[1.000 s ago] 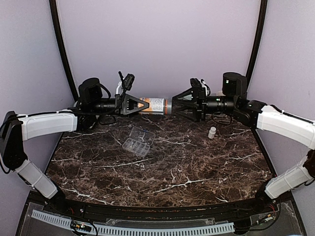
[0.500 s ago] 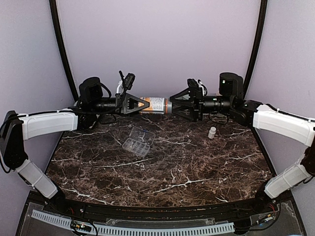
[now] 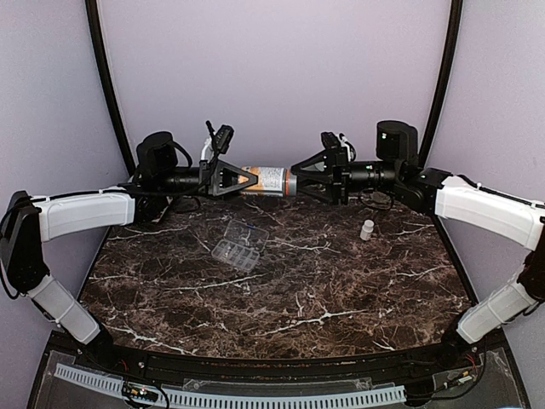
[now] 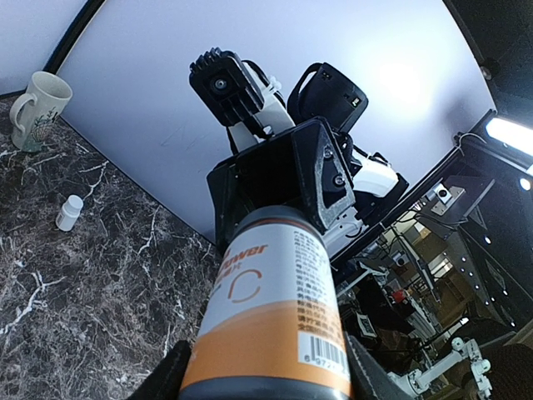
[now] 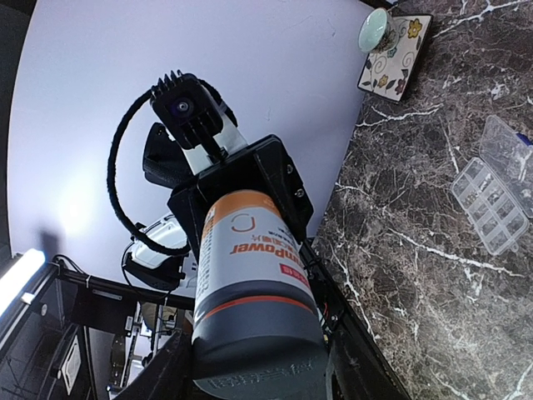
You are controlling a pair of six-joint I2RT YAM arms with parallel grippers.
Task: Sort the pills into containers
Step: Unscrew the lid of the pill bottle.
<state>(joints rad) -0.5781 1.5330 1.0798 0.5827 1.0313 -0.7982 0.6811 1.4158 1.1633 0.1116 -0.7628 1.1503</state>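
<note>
Listing items at the cap-removal stage of the pill sort.

1. White-and-orange cylindrical plastic pill bottle (image 3: 268,181): held level in mid-air over the 12 o'clock edge of the dark marble counter (image 3: 298,298). Base points to 9, cap end to 3.
2. Dark grey cap (image 5: 258,342): on the bottle, not yet off.
3. Left claw (image 3: 251,181): clamped on the bottle's base end. Its wrist view shows both fingers against the body.
4. Right claw (image 3: 296,183): closed round the cap from the 3 o'clock side. Fingers flank it w/ no gap seen.
5. Small flat clear-plastic organizer box (image 3: 238,244): on the counter, a little toward 11 o'clock from ctr, below the bottle and well apart from it. Lid looks swung open. No pills visible inside, though it is too small to be sure.
6. Small white vial (image 3: 367,229): upright at approx. 2 o'clock, untouched.
7. White ceramic mug (image 4: 37,108): at the counter's far edge, seen from the left wrist only.

Step, est.: unscrewing the cap, so early in the task, w/ no pills out yet.

Next move calls for the right claw to twist while the left holds against the torque, then to draw the cap off along the bottle's axis toward 3. Bottle mouth should stay level or raised so nothing spills short of the box. After that, carry it over the compartments and tip gently.
</note>
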